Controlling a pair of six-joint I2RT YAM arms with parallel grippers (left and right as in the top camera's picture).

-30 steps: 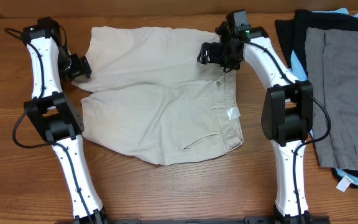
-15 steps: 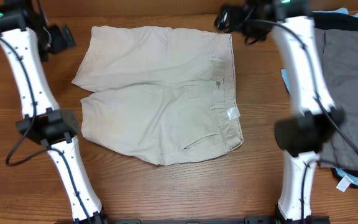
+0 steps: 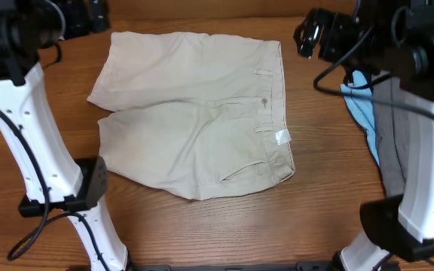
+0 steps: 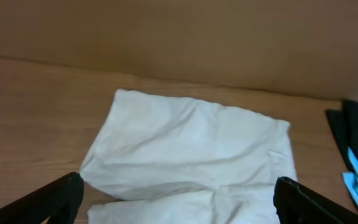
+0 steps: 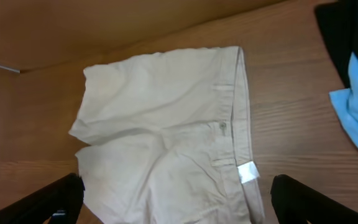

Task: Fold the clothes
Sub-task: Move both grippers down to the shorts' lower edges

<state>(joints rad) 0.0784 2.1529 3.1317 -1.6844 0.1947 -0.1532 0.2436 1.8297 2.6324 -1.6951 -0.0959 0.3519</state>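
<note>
At the centre of the wooden table [image 3: 224, 233], the pair of light beige cotton shorts [image 3: 194, 113] is seen lying flat and fully spread. The waistband is turned toward 3 o'clock with its small white inner label [image 3: 282, 136] exposed, and the two wide legs point toward 9 o'clock. No fold is seen anywhere in the cloth, so the task is judged to be at its very start. All of the folding is left, probably one leg laid over the other and then a fold along the length.

The garment is touched by neither arm. The left gripper [image 4: 179, 182] is held high above the 11 o'clock corner, its jaws wide apart with nothing between them. The right gripper [image 5: 178, 180] is held above the 1 o'clock corner, jaws likewise apart and empty.

Bare wood is left all round the shorts, broadest at 6 o'clock and 9 o'clock. At 3 o'clock the room is narrower: a pile of light-blue fabric [image 3: 359, 94] and grey fabric [image 3: 398, 143] lies there, apart from the waistband and partly hidden by the right arm. The 12 o'clock edge of the shorts lies near the table's far edge.
</note>
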